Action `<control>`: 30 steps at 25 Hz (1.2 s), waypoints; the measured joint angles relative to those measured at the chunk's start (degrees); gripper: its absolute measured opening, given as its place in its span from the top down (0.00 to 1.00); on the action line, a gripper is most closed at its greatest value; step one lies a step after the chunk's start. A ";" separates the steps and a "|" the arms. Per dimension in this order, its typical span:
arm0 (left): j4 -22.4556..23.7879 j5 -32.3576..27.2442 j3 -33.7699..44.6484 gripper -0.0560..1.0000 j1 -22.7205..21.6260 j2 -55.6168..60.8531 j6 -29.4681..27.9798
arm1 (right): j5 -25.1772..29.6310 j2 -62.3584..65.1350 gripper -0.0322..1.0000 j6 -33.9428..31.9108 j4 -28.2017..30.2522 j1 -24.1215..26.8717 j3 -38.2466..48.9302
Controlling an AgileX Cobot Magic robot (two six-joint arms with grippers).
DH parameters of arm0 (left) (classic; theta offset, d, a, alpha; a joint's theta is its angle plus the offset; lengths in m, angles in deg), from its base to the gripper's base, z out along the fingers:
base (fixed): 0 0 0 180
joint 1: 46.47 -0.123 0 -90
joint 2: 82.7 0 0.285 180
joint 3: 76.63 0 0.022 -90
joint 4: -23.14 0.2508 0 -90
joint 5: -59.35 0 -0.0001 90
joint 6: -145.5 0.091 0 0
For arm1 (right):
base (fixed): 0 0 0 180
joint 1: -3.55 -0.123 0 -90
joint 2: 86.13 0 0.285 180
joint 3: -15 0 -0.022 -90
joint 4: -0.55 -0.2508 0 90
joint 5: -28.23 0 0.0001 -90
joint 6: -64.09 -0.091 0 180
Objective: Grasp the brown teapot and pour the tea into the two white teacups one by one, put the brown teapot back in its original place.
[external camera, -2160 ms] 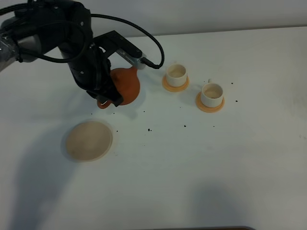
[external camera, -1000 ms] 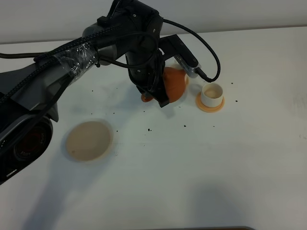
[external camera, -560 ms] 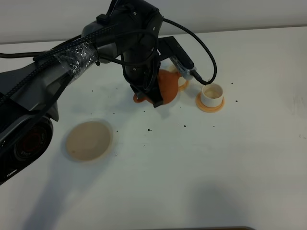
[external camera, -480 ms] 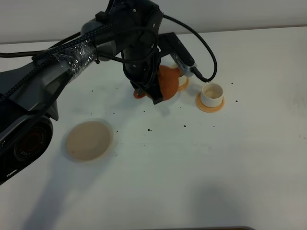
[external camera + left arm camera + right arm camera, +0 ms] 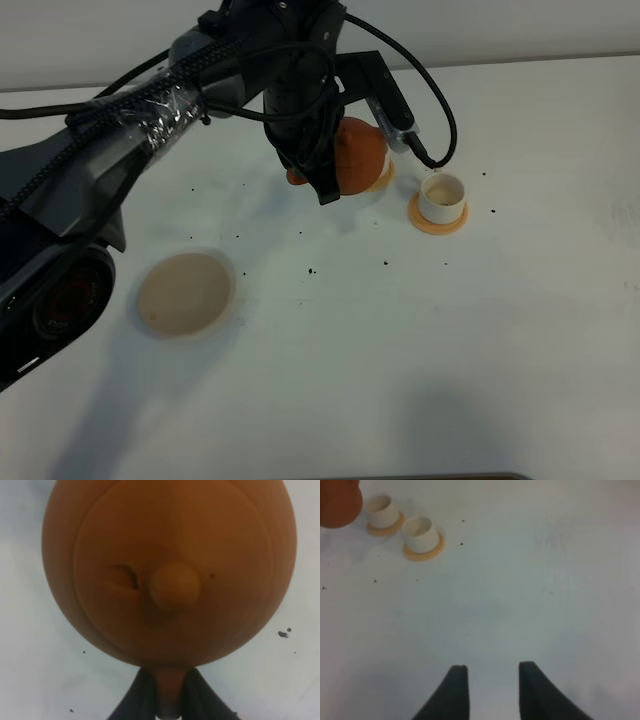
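The brown teapot [image 5: 358, 155] hangs just beside the white teacup [image 5: 442, 195] that stands on its orange-tan saucer [image 5: 437, 222], and in the high view it hides all but the saucer edge of the other teacup [image 5: 384, 510]. The left end effector [image 5: 169, 700] is clamped narrow on the teapot's loop handle. The cream mat [image 5: 185, 293] lies bare, well apart from that white teacup on the teapot's side, and the right end effector [image 5: 490, 690] hovers with jaws part open and empty over the table [image 5: 420, 340], also well apart from it.

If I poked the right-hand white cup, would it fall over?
Probably not: the cup is squat and sits flat on its saucer. It looks small and light, so it may just slide. It seems ceramic, so could chip.
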 joint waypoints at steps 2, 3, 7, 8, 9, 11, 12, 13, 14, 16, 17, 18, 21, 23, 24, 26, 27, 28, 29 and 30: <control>1.16 0.06 -0.95 0.84 0.78 -1.02 0.06 | 0.00 0.00 0.74 0.00 0.00 0.00 0.00; 1.26 0.06 -1.55 0.84 1.18 -1.84 0.06 | 0.00 0.00 0.74 0.00 0.00 0.00 0.00; 2.57 -0.10 -5.24 0.84 2.31 -5.36 0.06 | 0.00 0.00 0.74 0.00 0.00 0.00 0.00; 2.91 -0.19 -6.39 0.84 2.47 -6.08 0.06 | 0.00 0.00 0.74 0.00 0.00 0.00 0.00; 3.24 -0.19 -7.47 0.84 2.80 -6.83 0.11 | 0.00 0.00 0.74 0.00 0.00 0.00 0.00; 4.28 -0.23 -9.20 0.84 3.40 -8.01 0.18 | 0.00 0.00 0.74 0.00 0.00 0.00 0.00; 4.85 -0.23 -10.05 0.84 3.71 -8.46 0.18 | 0.00 0.00 0.74 0.00 0.00 0.00 0.00; 5.35 -0.23 -10.82 0.84 4.00 -8.88 0.30 | 0.00 0.00 0.74 0.00 0.00 0.00 0.00; 5.59 -0.23 -11.13 0.84 4.30 -9.04 0.36 | 0.00 0.00 0.74 0.00 0.00 0.00 0.00; 6.28 -0.23 -11.42 0.84 4.82 -9.24 0.49 | 0.00 0.00 0.74 0.00 0.00 0.00 0.00; 6.59 -0.23 -11.47 0.84 5.10 -9.36 0.54 | 0.00 0.00 0.74 0.00 0.00 0.00 0.00; 6.97 -0.23 -11.47 0.84 5.27 -9.43 0.61 | 0.00 0.00 0.74 0.00 0.00 0.00 0.00; 8.49 -0.23 -11.47 0.84 5.83 -9.74 0.73 | 0.00 0.00 0.74 0.00 0.00 0.00 0.00; 9.85 -0.23 -11.47 0.84 6.33 -9.80 0.81 | 0.00 0.00 0.74 0.00 0.00 0.00 0.00; 10.44 -0.23 -11.47 0.84 6.56 -9.92 0.81 | 0.00 0.00 0.74 0.00 0.00 0.00 0.00; 11.90 -0.23 -11.47 0.84 7.03 -9.98 0.81 | 0.00 0.00 0.74 0.00 0.00 0.00 0.00; 12.52 -0.23 -11.47 0.84 7.36 -10.02 0.81 | 0.00 0.00 0.74 0.00 0.00 0.00 0.00; 13.07 -0.23 -11.47 0.84 7.63 -10.04 0.81 | 0.00 0.00 0.74 0.00 0.00 0.00 0.00; 13.69 -0.23 -11.47 0.84 7.83 -10.09 0.81 | 0.00 0.00 0.74 0.00 0.00 0.00 0.00; 14.48 -0.23 -11.47 0.84 8.16 -10.09 0.81 | 0.00 0.00 0.74 0.00 0.00 0.00 0.00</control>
